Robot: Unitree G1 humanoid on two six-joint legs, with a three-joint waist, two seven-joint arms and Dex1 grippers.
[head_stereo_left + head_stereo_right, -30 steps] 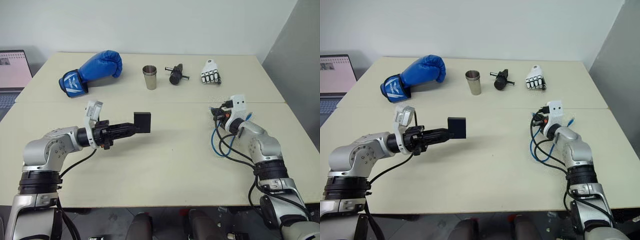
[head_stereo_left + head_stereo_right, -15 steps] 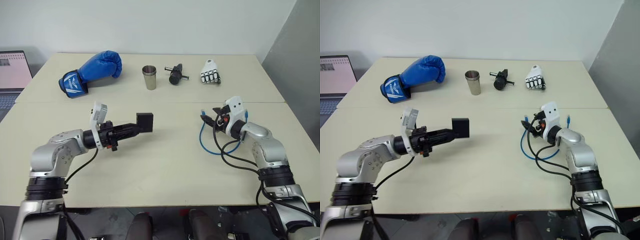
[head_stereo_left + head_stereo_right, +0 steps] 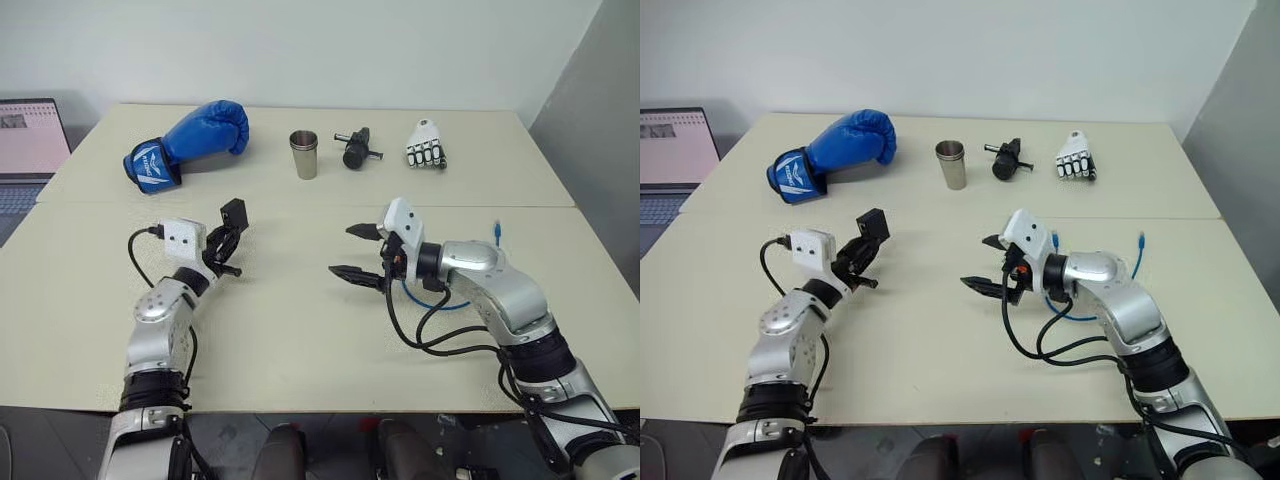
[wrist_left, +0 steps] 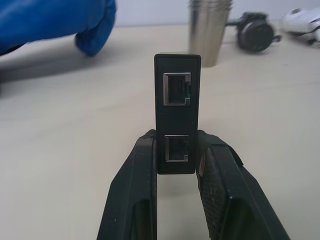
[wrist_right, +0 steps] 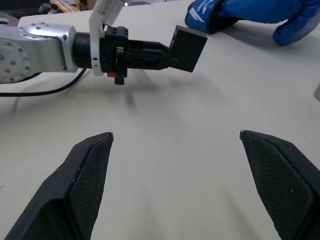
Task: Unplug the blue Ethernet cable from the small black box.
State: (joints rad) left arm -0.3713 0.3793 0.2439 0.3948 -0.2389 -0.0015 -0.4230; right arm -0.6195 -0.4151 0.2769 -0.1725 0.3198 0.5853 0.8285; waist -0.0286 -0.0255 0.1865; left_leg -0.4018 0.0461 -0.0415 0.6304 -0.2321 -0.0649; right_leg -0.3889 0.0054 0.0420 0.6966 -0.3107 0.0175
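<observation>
My left gripper [image 4: 176,139] is shut on the small black box [image 4: 177,115], held upright off the table at the left [image 3: 233,213]. Both ports in the box's edge are empty. The blue Ethernet cable [image 3: 441,304] lies loose on the table under and behind my right forearm, and one plug end [image 3: 497,235] rests to its right. My right gripper [image 3: 355,252] hovers over the middle of the table, pointing left at the box, open and empty. In the right wrist view the box [image 5: 190,47] is well beyond the right gripper's fingertips [image 5: 92,165].
Along the far edge stand a blue boxing glove [image 3: 190,138], a steel cup [image 3: 304,154], a black cylindrical gadget [image 3: 354,150] and a white robot hand [image 3: 425,145]. A laptop [image 3: 25,135] sits off the far left. A seam [image 3: 300,205] divides the two tabletops.
My right gripper opened, let go of the blue cable and swung left to the table's middle. The cable dropped to the table. My left gripper turned to point forward with the box.
</observation>
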